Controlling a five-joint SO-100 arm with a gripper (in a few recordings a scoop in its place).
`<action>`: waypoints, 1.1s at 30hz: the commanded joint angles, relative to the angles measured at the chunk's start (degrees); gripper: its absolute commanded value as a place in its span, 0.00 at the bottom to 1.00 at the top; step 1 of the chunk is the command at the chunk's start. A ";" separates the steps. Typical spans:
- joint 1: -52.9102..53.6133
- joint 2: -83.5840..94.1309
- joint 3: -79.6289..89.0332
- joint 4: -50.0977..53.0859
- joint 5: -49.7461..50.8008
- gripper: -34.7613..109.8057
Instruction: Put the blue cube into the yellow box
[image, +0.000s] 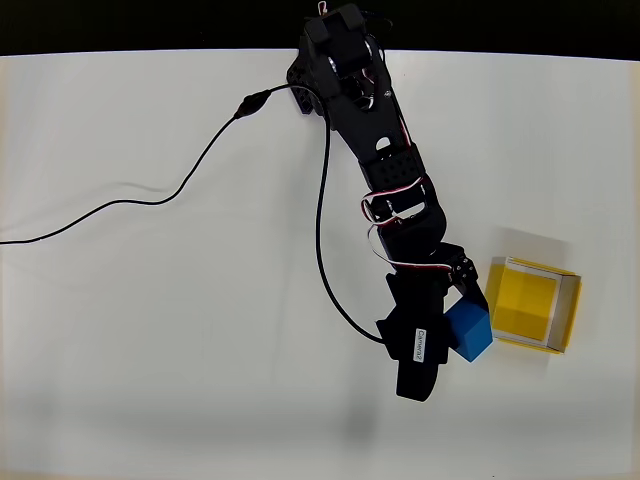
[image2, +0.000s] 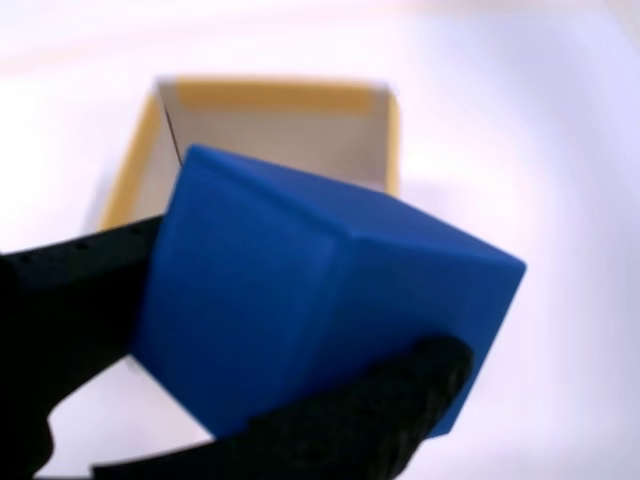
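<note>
Jaws: clenched on the cube (image2: 320, 310), one black finger (image2: 360, 420) crossing its lower face in the wrist view, the other black finger (image2: 70, 300) pressed against its left side; the cube sits tilted, a corner pointing forward. Gripper (image: 462, 312): black, at the end of the arm (image: 380, 150), which reaches from its base at the table's far edge toward the near right part of the table (image: 150, 380). Cube, overhead view (image: 468, 330): bright blue, in the jaws, just left of the box (image: 534, 303) and close to its left wall, not over the opening; whether it clears the table surface cannot be told for sure from above, though the wrist view shows the box lying below and beyond it, which suggests it is carried in the air. Box: yellow floor and walls, pale rim, open top, nothing inside it, standing toward the table's right edge; in the wrist view (image2: 270, 130) its near wall is hidden behind the cube. Cable (image: 180, 185): black, running from the gripper up near the arm's base, then across the table to its left edge. Step in hand, as judged: transport, grasp done and the cube being carried to the box. Next move calls for: a short carry rightward until the cube hangs over the box's floor, enough height to pass the near rim, then opening the jaws; the tilt of the cube may make it land on an edge.
</note>
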 joint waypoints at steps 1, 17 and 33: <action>-4.92 0.62 -10.28 -3.25 0.97 0.36; -14.50 -11.34 -15.38 -6.24 8.17 0.37; -13.27 -21.18 -23.82 -2.90 12.57 0.37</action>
